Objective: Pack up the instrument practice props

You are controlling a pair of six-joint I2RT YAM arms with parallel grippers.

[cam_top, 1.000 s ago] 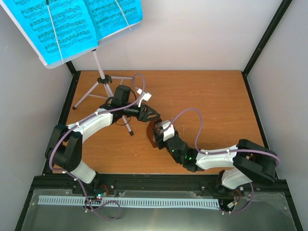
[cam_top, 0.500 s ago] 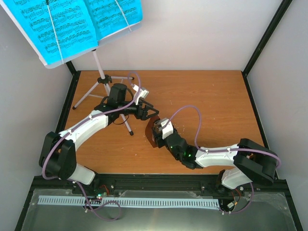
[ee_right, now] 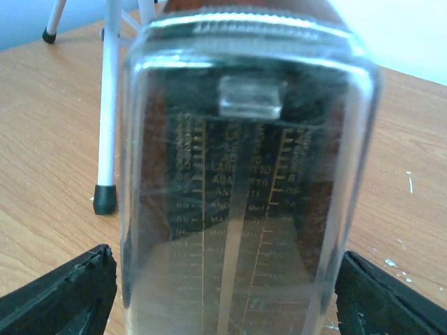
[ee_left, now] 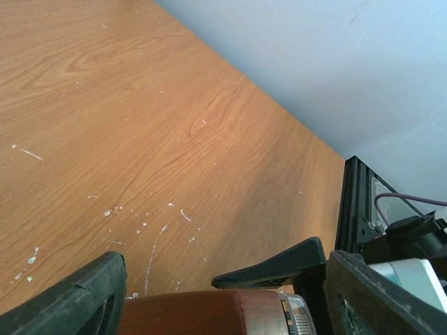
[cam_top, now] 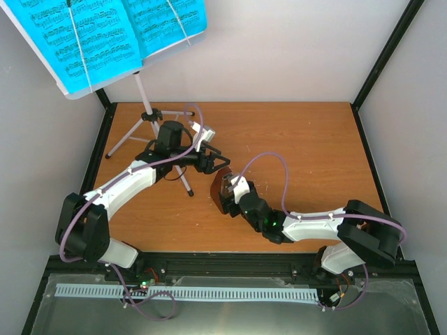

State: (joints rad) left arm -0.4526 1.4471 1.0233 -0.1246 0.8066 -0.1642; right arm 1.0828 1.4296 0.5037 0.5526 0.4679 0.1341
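Reaching out from the right gripper, whose jaws stand apart astride it, I see the brown metronome on the table, standing upright. Right looks nearer; the left gripper, also spread, hovers at its twelve o'clock side.

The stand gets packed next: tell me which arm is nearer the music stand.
Left. The left arm crosses the front leg of the music stand; the right tool straddles the metronome, right of that leg.
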